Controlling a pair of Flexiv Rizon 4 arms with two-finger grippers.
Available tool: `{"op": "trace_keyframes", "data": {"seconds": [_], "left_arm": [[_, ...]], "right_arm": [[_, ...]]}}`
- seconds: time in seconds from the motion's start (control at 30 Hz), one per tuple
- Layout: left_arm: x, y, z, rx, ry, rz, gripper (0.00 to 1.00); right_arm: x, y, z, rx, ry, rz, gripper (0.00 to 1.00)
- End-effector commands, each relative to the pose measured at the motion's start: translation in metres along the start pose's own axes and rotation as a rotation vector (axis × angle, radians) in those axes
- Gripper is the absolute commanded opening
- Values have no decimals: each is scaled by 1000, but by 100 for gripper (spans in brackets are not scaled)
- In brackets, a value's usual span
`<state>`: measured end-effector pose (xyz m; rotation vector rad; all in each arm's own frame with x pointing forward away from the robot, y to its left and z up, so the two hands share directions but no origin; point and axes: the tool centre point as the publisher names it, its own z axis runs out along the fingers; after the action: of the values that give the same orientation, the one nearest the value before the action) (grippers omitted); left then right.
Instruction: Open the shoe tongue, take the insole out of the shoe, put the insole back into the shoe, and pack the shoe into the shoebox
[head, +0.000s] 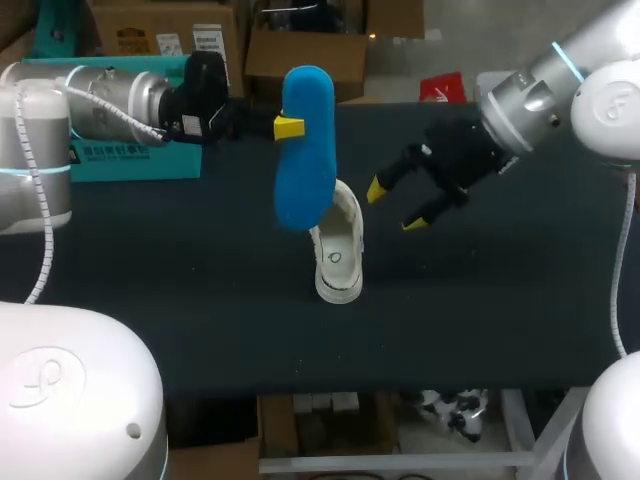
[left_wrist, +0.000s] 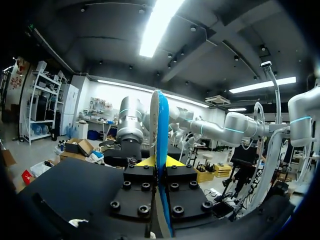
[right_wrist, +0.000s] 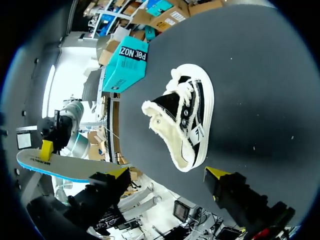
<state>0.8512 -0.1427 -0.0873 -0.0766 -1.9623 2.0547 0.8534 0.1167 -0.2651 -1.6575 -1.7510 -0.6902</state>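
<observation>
My left gripper (head: 287, 127) is shut on a blue insole (head: 305, 150), held upright in the air above the table. In the left wrist view the insole (left_wrist: 159, 135) stands edge-on between the gripper's (left_wrist: 159, 161) fingers. A white, fleece-lined shoe with black sides (head: 338, 255) stands on the dark table (head: 200, 300), just below the insole. My right gripper (head: 396, 205) hangs open to the right of the shoe, touching nothing. In the right wrist view the shoe (right_wrist: 182, 117) lies just ahead of the open right gripper (right_wrist: 167, 173), with the insole (right_wrist: 60, 167) off to one side.
A teal shoebox (head: 130, 160) sits at the table's back left, behind my left arm; it also shows in the right wrist view as a teal shoebox (right_wrist: 127, 62) beyond the shoe. Bare table lies in front of the shoe.
</observation>
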Motion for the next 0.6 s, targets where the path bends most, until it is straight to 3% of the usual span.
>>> {"op": "trace_keyframes", "data": {"seconds": [0.03,0.1,0.53,0.6], "left_arm": [[1,5,6,20,-10,-4,0],[1,5,6,20,-10,-4,0],[1,5,6,20,-10,-4,0],[1,5,6,20,-10,-4,0]], "right_arm": [[-13,-7,-2,-34,208,194,100],[-16,-13,6,31,268,340,100],[-16,-13,6,31,268,340,100],[-17,-1,6,108,386,484,100]]}}
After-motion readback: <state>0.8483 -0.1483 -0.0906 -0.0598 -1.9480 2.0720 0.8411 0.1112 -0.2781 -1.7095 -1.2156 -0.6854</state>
